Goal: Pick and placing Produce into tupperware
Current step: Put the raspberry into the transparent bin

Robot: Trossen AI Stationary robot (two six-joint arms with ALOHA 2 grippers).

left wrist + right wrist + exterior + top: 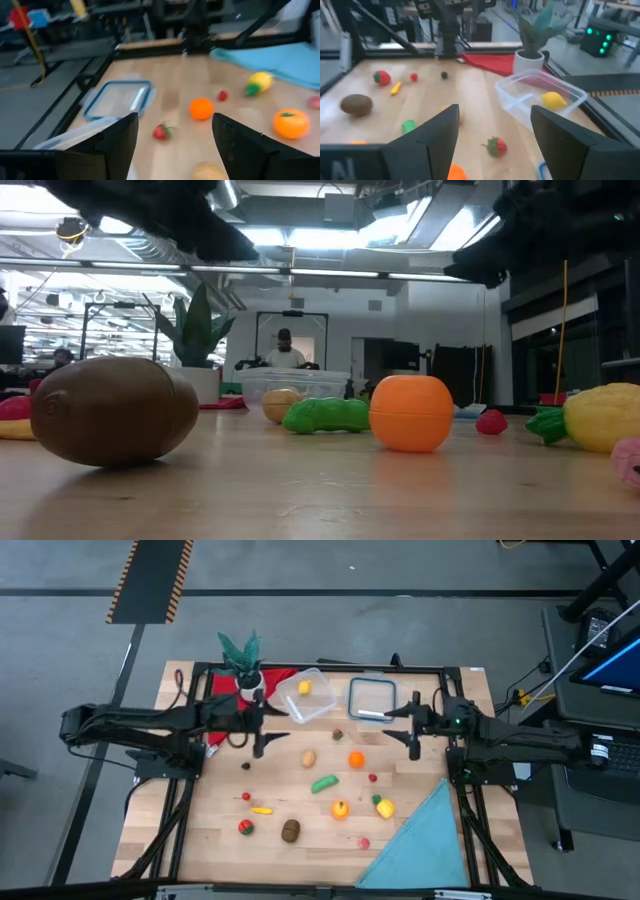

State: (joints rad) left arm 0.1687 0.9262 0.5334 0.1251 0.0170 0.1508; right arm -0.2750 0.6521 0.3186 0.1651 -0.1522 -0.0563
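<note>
The clear tupperware (303,697) stands near the table's far edge with a yellow piece (553,100) inside it. The other produce lies scattered on the wood: a strawberry (338,735), a potato (309,757), an orange (356,759), a green pod (324,783), a kiwi (290,830), a tomato (244,827) and several more. My left gripper (258,732) hovers open and empty left of the tupperware. My right gripper (413,727) hovers open and empty right of the lid, with the strawberry (495,146) ahead of it.
A flat clear lid with a blue-grey rim (372,700) lies right of the tupperware. A potted plant (243,660) and a red cloth (225,690) sit at the far left. A blue cloth (425,840) covers the near right corner. A black frame (320,666) borders the table.
</note>
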